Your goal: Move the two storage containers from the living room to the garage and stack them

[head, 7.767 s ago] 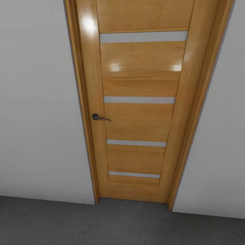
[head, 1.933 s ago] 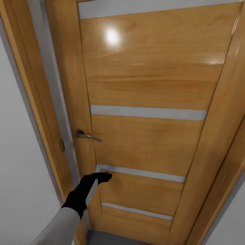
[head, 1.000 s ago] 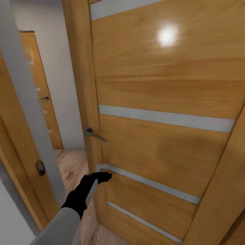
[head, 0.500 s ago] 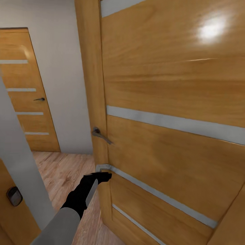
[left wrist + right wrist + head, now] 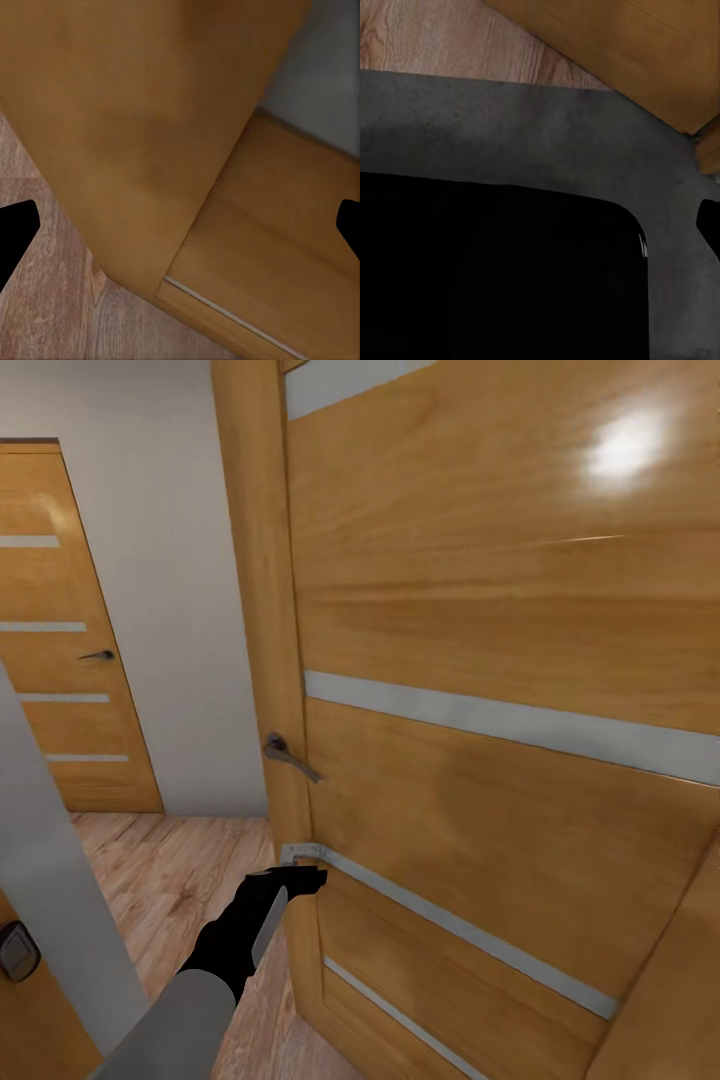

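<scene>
The two storage containers are out of view. A wooden door [image 5: 500,660] with grey glass strips stands partly swung open right in front of me. My left gripper [image 5: 303,879] is stretched forward with its black tip against the door's edge, below the lever handle [image 5: 290,755]. In the left wrist view the left gripper [image 5: 180,229] is open, its fingertips [image 5: 15,232] far apart with the door's edge between them and nothing held. My right gripper [image 5: 540,225] hangs low over the dark grey concrete floor [image 5: 547,127], with one fingertip [image 5: 709,222] at the picture's edge, holding nothing.
Beyond the opening lies a light wood plank floor [image 5: 180,880], a white wall [image 5: 170,610] and a second, shut wooden door [image 5: 60,630]. The door frame [image 5: 60,880] with its strike plate [image 5: 15,950] stands close on my left. My own black base [image 5: 495,277] is below the right gripper.
The door, shut at first, has swung open under my left gripper, baring the hallway behind. In the last half second the view has shifted slightly, and the arm keeps its pose.
</scene>
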You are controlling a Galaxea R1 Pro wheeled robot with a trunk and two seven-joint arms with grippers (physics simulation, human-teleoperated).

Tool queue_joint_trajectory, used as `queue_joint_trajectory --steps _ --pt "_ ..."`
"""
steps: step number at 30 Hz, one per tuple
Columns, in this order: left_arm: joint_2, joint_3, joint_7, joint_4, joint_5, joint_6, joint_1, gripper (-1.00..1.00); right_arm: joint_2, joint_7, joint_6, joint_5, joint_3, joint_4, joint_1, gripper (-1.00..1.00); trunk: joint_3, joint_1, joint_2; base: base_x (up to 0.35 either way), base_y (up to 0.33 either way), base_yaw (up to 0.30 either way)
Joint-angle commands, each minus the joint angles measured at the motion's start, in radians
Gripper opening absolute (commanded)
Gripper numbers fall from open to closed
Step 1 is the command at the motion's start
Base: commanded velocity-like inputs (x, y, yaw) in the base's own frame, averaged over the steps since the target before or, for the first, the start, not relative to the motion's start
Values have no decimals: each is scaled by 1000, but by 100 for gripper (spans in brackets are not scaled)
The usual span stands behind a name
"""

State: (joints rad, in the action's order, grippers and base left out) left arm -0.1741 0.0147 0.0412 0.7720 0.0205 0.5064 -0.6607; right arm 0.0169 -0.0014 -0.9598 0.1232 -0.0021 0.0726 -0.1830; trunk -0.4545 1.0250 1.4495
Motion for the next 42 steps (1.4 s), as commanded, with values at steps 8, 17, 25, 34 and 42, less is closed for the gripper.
queue_joint_trajectory --steps 8,17,25,34,42 --pt "0 3 2 2 15 4 0 100 0 0 -3 3 -1 1 0 100 1 0 0 0 0 -73" --pt "0 4 2 1 14 4 0 100 0 0 -3 3 -1 1 0 100 8 0 0 0 0 -238" --pt "0 4 2 1 14 4 0 100 0 0 -3 3 -1 1 0 100 14 0 0 0 0 -250" --pt "0 4 2 1 14 4 0 100 0 0 -3 3 -1 1 0 100 21 0 0 0 0 -241" --pt "0 4 2 1 13 4 0 100 0 0 -3 3 -1 1 0 100 22 0 0 0 0 -47"
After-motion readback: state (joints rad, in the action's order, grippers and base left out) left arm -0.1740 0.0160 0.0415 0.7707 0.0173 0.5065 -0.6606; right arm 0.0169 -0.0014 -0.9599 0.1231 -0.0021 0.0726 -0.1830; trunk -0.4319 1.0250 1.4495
